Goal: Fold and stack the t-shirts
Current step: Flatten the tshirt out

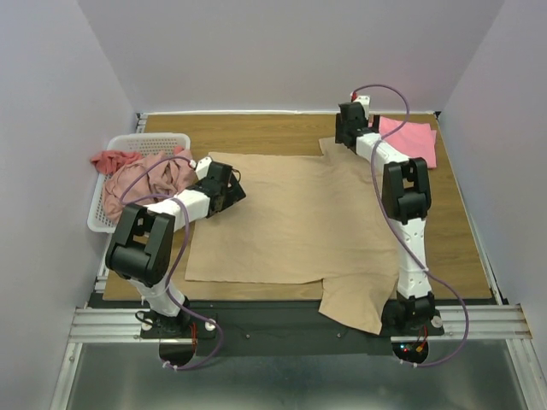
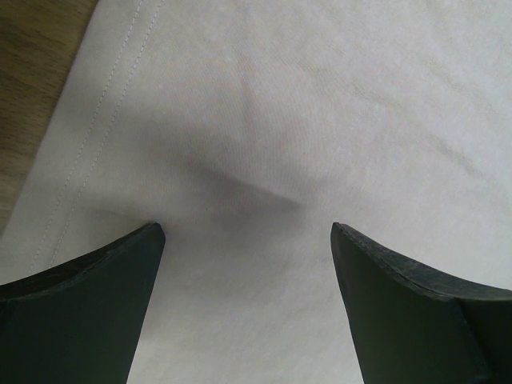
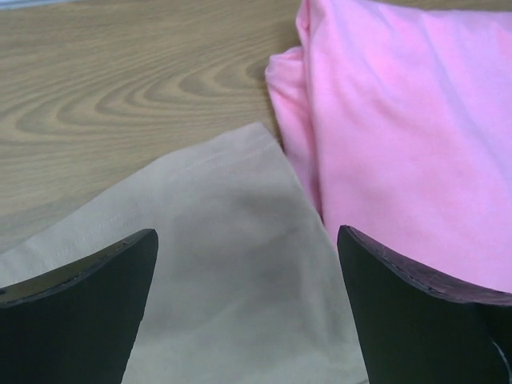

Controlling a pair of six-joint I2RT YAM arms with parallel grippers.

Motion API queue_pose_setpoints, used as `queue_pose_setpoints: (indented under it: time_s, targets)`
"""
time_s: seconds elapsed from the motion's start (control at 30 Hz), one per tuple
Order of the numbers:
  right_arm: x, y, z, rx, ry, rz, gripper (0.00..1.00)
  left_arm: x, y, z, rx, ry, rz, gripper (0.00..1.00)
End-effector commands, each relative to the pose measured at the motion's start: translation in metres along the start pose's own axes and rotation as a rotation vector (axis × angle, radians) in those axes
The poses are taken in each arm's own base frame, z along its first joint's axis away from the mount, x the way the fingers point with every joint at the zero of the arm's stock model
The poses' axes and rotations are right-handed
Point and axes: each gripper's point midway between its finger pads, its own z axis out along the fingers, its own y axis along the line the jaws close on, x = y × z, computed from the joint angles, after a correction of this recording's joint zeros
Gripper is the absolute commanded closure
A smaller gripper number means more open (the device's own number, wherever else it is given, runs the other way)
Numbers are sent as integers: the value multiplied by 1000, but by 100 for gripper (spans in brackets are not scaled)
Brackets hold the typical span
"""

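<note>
The tan t-shirt (image 1: 291, 213) lies spread flat across the wooden table (image 1: 466, 239). Its hem is near the white mesh basket (image 1: 145, 139), and one sleeve droops over the table's near edge. The left gripper (image 2: 248, 232) hangs low over that stitched hem, jaws wide apart and holding nothing, with bare wood just past the edge. The right gripper (image 3: 248, 236) is equally wide and empty above the far sleeve's corner, which lies just beside the folded bright pink t-shirt (image 3: 400, 120). A dusty-pink shirt (image 1: 154, 175) and a salmon-red shirt (image 1: 111, 159) are heaped in the basket. Open wood runs along the table's right side and far edge. Pale walls (image 1: 282, 51) close in on three sides.
</note>
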Motion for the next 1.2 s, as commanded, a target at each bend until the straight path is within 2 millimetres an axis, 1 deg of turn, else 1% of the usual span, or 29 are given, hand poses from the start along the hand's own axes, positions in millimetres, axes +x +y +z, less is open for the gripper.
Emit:
queue_pose_setpoints:
  time_s: [0.0, 0.03, 0.1, 0.13, 0.23, 0.27, 0.3, 0.33, 0.37, 0.4, 0.43, 0.47, 0.5, 0.53, 0.57, 0.6, 0.63, 0.7, 0.73, 0.77, 0.8, 0.83, 0.87, 0.93, 0.97, 1.0, 1.1, 1.17]
  targets:
    - [-42, 4, -40, -87, -68, 70, 0, 21, 32, -8, -103, 76, 20, 2]
    - [-42, 2, -52, -122, -57, 81, 0, 18, 28, -11, -91, 71, 16, 2]
    - [-36, 4, -66, -168, -36, 96, 0, 11, 20, -15, -63, 64, 16, 2]
    - [-25, 2, -81, -211, -4, 117, 0, 4, 13, -21, -37, 52, 12, 2]
    - [-4, -5, -106, -244, 49, 142, 0, -9, 1, -38, -9, 15, 19, 2]
    - [14, -13, -122, -253, 86, 171, 0, -18, -9, -50, 21, -23, 23, 2]
    - [23, -15, -131, -268, 104, 180, 0, -23, -14, -56, 42, -36, 21, 2]
    - [32, -16, -138, -284, 127, 192, 0, -32, -23, -64, 79, -58, 14, 2]
    - [47, -24, -148, -275, 151, 212, 0, -37, -27, -67, 88, -70, 25, 2]
    - [53, -28, -151, -270, 161, 216, 0, -47, -34, -69, 99, -88, 23, 2]
    - [59, -31, -154, -267, 171, 215, 0, -48, -32, -68, 93, -96, 29, 2]
    - [61, -35, -155, -254, 170, 206, 0, -55, -38, -64, 90, -106, 53, 2]
    - [67, -37, -154, -246, 180, 194, 0, -59, -42, -61, 92, -109, 62, 2]
    - [69, -38, -153, -242, 184, 183, 0, -69, -53, -62, 102, -122, 70, 2]
    - [71, -38, -152, -234, 190, 176, 0, -65, -52, -48, 76, -101, 92, 2]
    - [73, -37, -150, -234, 195, 171, 0, -67, -53, -42, 60, -99, 113, 2]
    - [73, -34, -146, -235, 198, 165, 0, -69, -55, -31, 31, -90, 129, 2]
    - [75, -31, -140, -234, 205, 152, 0, -73, -56, -20, 25, -77, 146, 2]
    - [83, -27, -132, -230, 225, 136, 0, -78, -52, -13, 15, -71, 142, 2]
    - [76, -24, -129, -233, 213, 132, 0, -77, -55, -1, 20, -45, 148, 2]
    - [77, -22, -126, -232, 216, 124, 0, -79, -52, 6, 12, -35, 152, 2]
    - [85, -19, -119, -226, 233, 109, 0, -79, -47, 18, -15, -14, 150, 2]
    - [83, -19, -115, -219, 229, 101, 0, -79, -46, 23, -14, -3, 163, 2]
    - [87, -17, -108, -209, 236, 84, 0, -77, -44, 31, -22, 14, 175, 2]
    - [96, -14, -101, -202, 253, 62, 0, -76, -42, 39, -28, 24, 179, 2]
    - [91, -13, -96, -200, 245, 63, 0, -76, -41, 43, -32, 29, 189, 2]
    - [93, -5, -86, -205, 252, 58, 0, -79, -35, 59, -61, 49, 190, 2]
    - [93, -1, -79, -207, 252, 53, 0, -83, -36, 69, -69, 59, 187, 2]
